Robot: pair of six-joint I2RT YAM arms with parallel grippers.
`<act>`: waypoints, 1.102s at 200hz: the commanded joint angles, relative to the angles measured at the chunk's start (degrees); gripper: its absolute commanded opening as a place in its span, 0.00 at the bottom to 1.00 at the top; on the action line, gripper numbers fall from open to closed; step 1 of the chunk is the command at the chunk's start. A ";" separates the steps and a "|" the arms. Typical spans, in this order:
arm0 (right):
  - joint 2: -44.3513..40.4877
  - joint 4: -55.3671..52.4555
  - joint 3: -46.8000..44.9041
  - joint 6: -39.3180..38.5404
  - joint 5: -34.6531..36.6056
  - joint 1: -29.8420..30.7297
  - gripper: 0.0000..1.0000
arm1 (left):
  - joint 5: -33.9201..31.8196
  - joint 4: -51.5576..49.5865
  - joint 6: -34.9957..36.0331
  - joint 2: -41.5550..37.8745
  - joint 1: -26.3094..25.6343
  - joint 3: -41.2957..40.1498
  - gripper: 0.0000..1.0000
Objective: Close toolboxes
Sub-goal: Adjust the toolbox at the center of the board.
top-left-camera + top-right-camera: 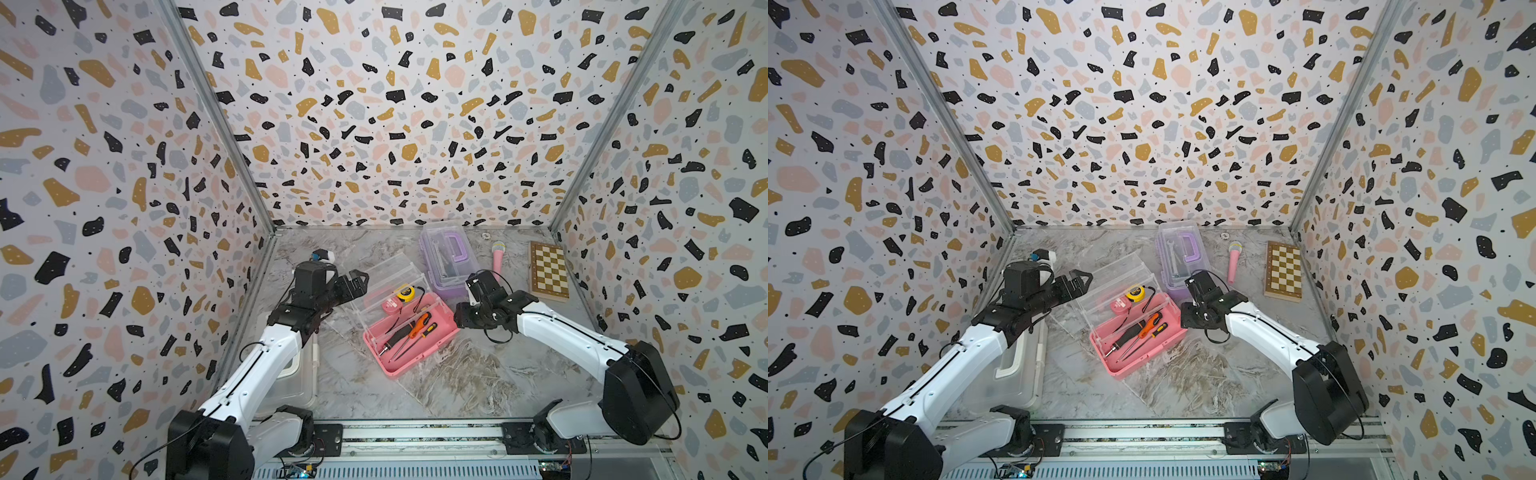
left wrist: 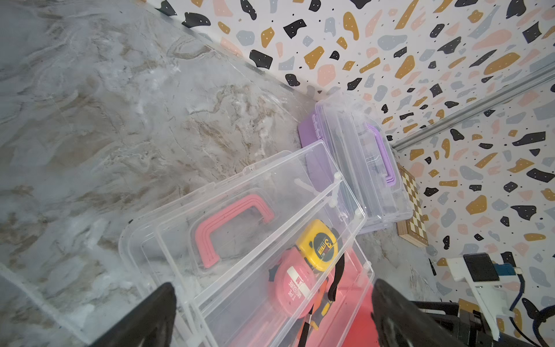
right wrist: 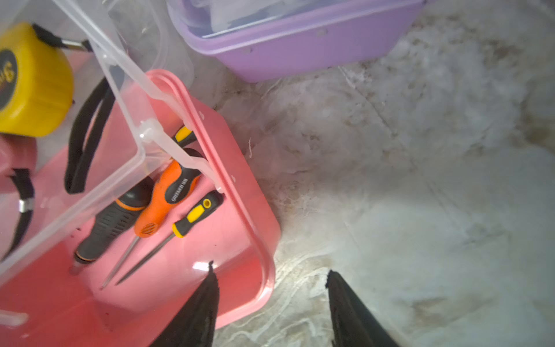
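Toolboxes here looked like thin, stiff, glossy plastic: light, slippery, and likely to skid on the marble table [image 1: 457, 386] if shoved low down.

The right gripper [image 3: 268, 270] had its jaws apart and clamped nothing. The rim corner of the pink box [image 1: 409, 345] lay in the gap, with 1 finger over the base and 1 over the table. In both top views this gripper sat just right of the box, near frame centre.

The left gripper [image 2: 273, 288] was spread wide and empty, with the clear lid [image 2: 240, 210] just ahead of its fingers. Whether they touched it I could not tell. In both top views it hung at the lid's left side.

The lid stood open, leaning toward the upper left. A clear tray [image 3: 141, 141] between lid and base carried 2 tape measures [image 1: 404, 293], and 3 tools [image 1: 409, 332] lay in the base.

The best hold seemed to be the lid's free long edge by its handle [image 2: 201, 246], pushed rather than pinched, with the base steadied. The hinges and tray links seemed the fragile parts.

The purple box [image 1: 446, 266] sat just above, its lid down. The white box [image 1: 1017, 374] lay at lower left under the left arm, its lid apparently down and its latch not visible.
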 commanded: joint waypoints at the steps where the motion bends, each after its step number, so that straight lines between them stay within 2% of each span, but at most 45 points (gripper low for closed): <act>1: -0.64 2.83 -2.40 14.23 -2.69 1.38 0.61 | -0.46 1.10 1.43 -0.72 0.34 -0.17 0.99; 40: 0.67 6.28 -4.14 20.81 -2.26 2.23 0.54 | -1.30 0.89 1.92 -1.38 0.34 -0.38 0.99; 81: 2.58 11.79 -7.77 23.28 -0.82 2.23 0.27 | -1.53 0.93 2.06 -1.67 0.34 -0.57 0.99; 108: 4.50 12.44 -7.52 22.72 1.23 2.15 0.20 | -1.65 0.83 2.12 -1.58 0.34 -0.49 0.99; 137: 5.25 12.26 -7.22 21.08 2.30 0.63 0.07 | -1.61 0.60 2.22 -1.49 0.34 -0.37 0.99; 176: 4.13 9.75 -7.32 15.56 5.06 -3.43 0.01 | -1.71 0.68 2.33 -1.06 0.34 -0.15 0.99; 220: 2.14 9.78 -9.61 10.87 2.33 -11.29 0.00 | -1.78 0.39 1.97 -0.59 0.34 0.04 0.99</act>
